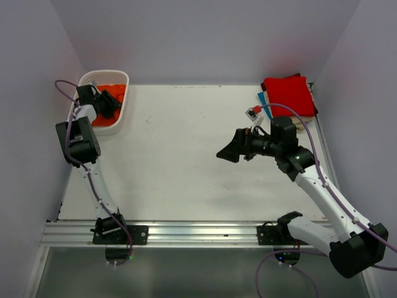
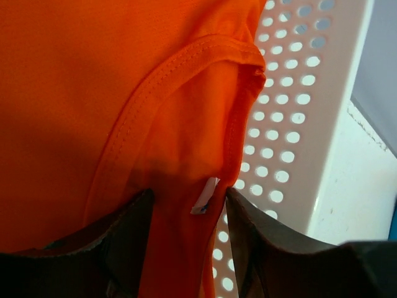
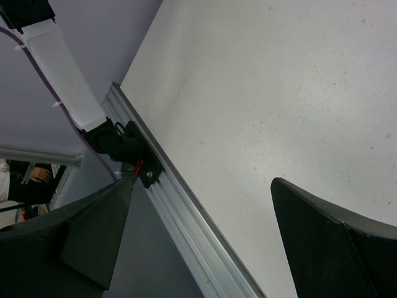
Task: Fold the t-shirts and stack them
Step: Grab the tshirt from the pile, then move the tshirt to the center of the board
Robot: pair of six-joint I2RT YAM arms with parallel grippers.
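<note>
The bright orange t-shirt (image 1: pixel 118 93) lies bunched in the white mesh basket (image 1: pixel 105 76) at the far left. My left gripper (image 1: pixel 110 102) reaches into the basket. In the left wrist view the gripper (image 2: pixel 189 205) is closing on a fold of the orange t-shirt (image 2: pixel 93 93) next to its white label (image 2: pixel 205 197). A folded red t-shirt (image 1: pixel 288 94) tops a stack at the far right, with a blue edge (image 1: pixel 263 99) and a beige edge (image 1: pixel 303 126) showing beneath it. My right gripper (image 1: pixel 228 152) is open and empty above the table (image 3: pixel 279 93).
The basket wall (image 2: pixel 298 124) stands right beside the left fingers. The small red and white object (image 1: pixel 253 112) left of the stack is my right wrist camera with its plug. The aluminium rail (image 1: pixel 198 233) runs along the near edge and also shows in the right wrist view (image 3: pixel 186 223).
</note>
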